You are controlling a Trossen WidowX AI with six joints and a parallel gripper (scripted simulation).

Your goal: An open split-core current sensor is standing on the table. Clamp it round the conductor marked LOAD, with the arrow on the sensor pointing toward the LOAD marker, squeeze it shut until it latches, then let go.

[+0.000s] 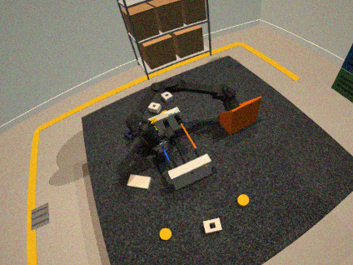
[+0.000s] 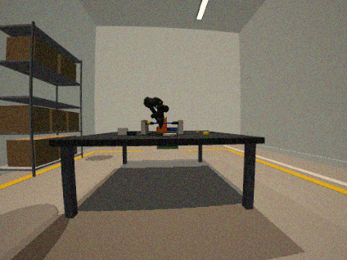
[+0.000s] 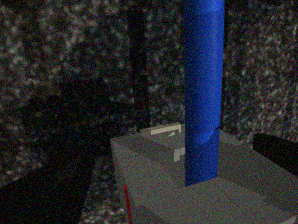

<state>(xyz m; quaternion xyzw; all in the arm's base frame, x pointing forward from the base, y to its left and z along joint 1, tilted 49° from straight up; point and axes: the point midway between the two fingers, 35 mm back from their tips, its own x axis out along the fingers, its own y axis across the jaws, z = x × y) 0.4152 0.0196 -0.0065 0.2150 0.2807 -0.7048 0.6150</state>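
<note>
Wrist view: gripper (image 1: 161, 143) (image 2: 160, 127) (image 3: 173, 147), fingers standing wide apart, clamping nothing. Between them, one grey current sensor (image 3: 150, 177); the blue conductor (image 1: 166, 153) (image 3: 204, 75) is running into its body. Whether the halves are latching cannot be told. Item, red line on one side, meaning unclear.

Risks, by judgement: a half-engaged latch may be leaving the sensor free to spring open or slide; a finger, backing out crookedly, may be catching the housing and dragging it along the conductor; a reversed arrow may be going unnoticed, its direction not showing.

Outward: orange conductor (image 1: 188, 136), running alongside; pale-topped end block (image 1: 191, 172), standing nearby.

Writing: no brand, arrow or LOAD lettering is reading legibly; whether blue is marking LOAD remains unconfirmed.
</note>
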